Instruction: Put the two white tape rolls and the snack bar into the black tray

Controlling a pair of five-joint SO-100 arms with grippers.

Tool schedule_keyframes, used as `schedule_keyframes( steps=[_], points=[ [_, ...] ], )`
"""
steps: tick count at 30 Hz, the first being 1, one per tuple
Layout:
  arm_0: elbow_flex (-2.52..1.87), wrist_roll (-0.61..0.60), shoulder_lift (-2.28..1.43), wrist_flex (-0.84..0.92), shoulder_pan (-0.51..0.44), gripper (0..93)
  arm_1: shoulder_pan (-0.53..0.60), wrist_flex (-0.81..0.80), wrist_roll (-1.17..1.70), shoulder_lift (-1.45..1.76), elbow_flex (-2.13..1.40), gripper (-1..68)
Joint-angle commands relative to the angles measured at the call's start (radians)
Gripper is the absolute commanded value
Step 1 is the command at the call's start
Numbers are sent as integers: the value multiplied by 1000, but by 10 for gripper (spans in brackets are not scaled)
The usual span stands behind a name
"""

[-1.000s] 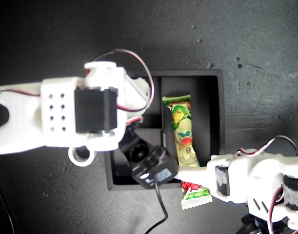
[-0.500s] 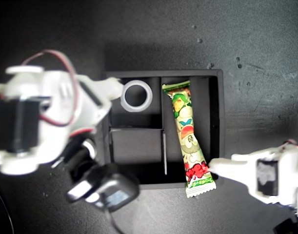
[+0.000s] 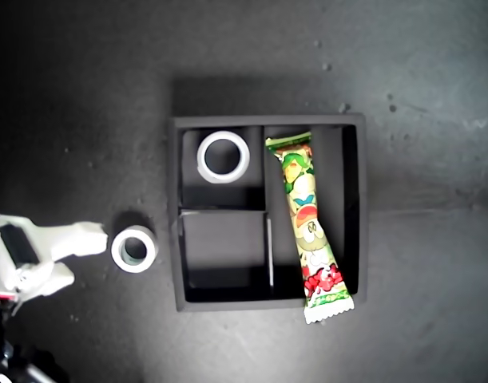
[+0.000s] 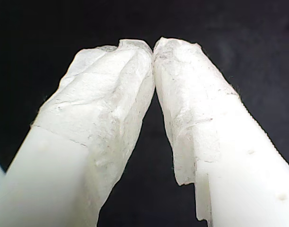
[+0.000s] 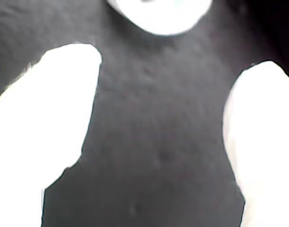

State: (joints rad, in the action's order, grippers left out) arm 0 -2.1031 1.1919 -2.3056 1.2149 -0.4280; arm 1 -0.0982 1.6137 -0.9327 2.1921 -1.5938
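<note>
1. The black tray (image 3: 173, 239) sits mid-frame in the exterior view on the dark tabletop (image 3: 427, 80).
2. The thin tape roll (image 3: 223, 156) lies flat in the small square compartment at the tray's 11 o'clock, near that compartment's 12 o'clock wall.
3. The snack bar (image 3: 306, 219) is in the long compartment on the tray's 3 o'clock side.
   - It runs roughly 12 to 6, slightly slanted.
   - Its 6 o'clock crimped end rides over the tray wall and pokes out over the tabletop.
4. The thick tape roll (image 3: 134, 249) is outside the tray, flat on the tabletop at about 8–9 o'clock, near the wall but not touching it.
   - That raised wall stands between this roll and the compartments.
5. The second tool (image 3: 85, 254) is at the exterior view's left edge, at 9 o'clock of the thick roll.
   - Its jaws are spread wide and hold nothing.
   - The second wrist view shows bare tabletop between the jaws of the second tool (image 5: 175, 61), with the thick roll (image 5: 158, 14) just ahead of the tips.
6. The first tool (image 4: 153, 45) shows only in the first wrist view, with its padded tips pressed together on nothing over a dark background.
   - It is out of the exterior frame.
</note>
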Motion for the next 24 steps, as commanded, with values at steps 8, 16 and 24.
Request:
schedule_keyframes(
  steps=[8, 16, 24],
  points=[
    [-100, -6, 104, -245, -35, 191, 86, -324, -227, 486, -658, -6],
    [-141, 25, 163, -337, -63, 172, 100, -479, -290, 508, -881, -6],
    [-146, 28, 216, -377, -63, 167, 89, -566, -351, 796, -1163, -6]
  ],
)
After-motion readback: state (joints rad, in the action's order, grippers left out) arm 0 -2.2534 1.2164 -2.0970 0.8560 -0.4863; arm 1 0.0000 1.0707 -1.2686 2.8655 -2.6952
